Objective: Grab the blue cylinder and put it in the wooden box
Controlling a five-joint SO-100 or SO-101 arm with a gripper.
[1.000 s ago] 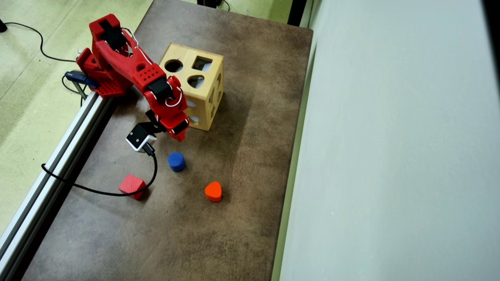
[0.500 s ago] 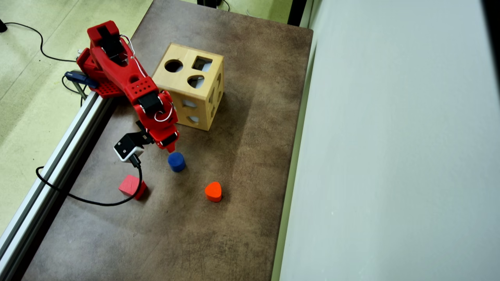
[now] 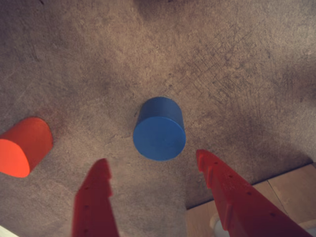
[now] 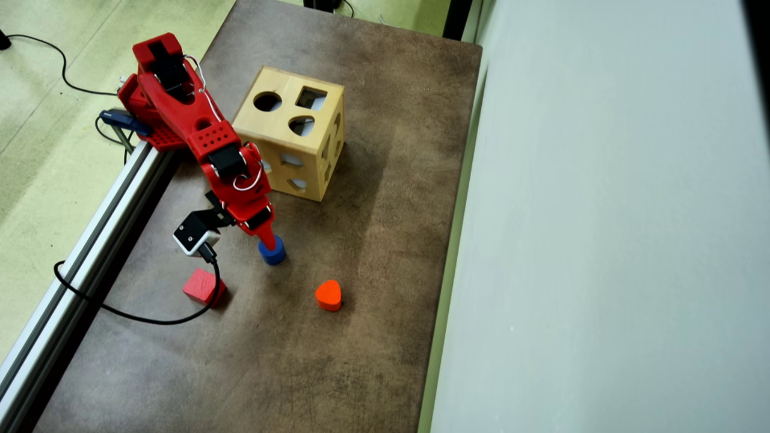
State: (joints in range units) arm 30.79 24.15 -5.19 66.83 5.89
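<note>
Blue cylinder (image 3: pixel 159 129) is standing upright on the table (image 3: pixel 237 59), just ahead of the gripper (image 3: pixel 154 165), centred between the tips. It looks rigid, light and smooth, so squeezing its curved sides midway up seems best. Both fingers (image 3: pixel 96 192) are part open, holding nothing. An orange block (image 3: pixel 23 146) is lying outside one finger.

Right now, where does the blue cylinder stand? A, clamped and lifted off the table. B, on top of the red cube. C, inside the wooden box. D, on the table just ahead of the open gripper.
D: in the wrist view the blue cylinder stands upright on the table, just beyond the open gripper, with both fingers clear of it.
</note>
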